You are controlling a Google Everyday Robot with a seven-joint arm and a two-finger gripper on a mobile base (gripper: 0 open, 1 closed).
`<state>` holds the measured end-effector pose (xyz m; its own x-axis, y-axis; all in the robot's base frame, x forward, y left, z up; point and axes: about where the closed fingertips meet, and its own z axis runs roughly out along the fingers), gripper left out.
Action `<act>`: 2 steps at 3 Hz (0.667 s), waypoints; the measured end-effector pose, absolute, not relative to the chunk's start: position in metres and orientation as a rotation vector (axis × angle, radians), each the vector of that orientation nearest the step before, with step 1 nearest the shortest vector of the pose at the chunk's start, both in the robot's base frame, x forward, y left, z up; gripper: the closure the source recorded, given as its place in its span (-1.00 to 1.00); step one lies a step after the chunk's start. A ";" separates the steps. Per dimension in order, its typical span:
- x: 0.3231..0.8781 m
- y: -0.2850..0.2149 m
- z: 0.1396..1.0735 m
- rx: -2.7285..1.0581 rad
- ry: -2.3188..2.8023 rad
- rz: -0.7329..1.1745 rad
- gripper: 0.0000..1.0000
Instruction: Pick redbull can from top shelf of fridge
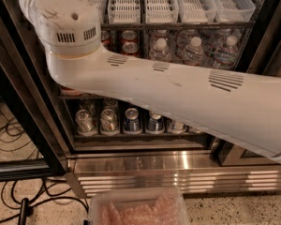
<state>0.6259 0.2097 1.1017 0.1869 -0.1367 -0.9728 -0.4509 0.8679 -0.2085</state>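
Observation:
The fridge fills the view, with its door open and its ribbed steel base low down. The top shelf runs along the upper edge, lined with long white slotted trays. No redbull can shows on it; the part of the shelf in view holds only trays. My white arm crosses the view from lower right to a round joint at upper left. My gripper is out of view, beyond that joint.
The middle rack holds red cola cans and water bottles. The bottom rack holds silver-topped cans and dark-blue cans. A clear plastic bin sits in front on the floor. Black cables lie at lower left.

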 end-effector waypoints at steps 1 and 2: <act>0.620 0.202 1.112 -0.519 1.362 0.243 1.00; 0.601 0.183 1.114 -0.530 1.384 0.234 1.00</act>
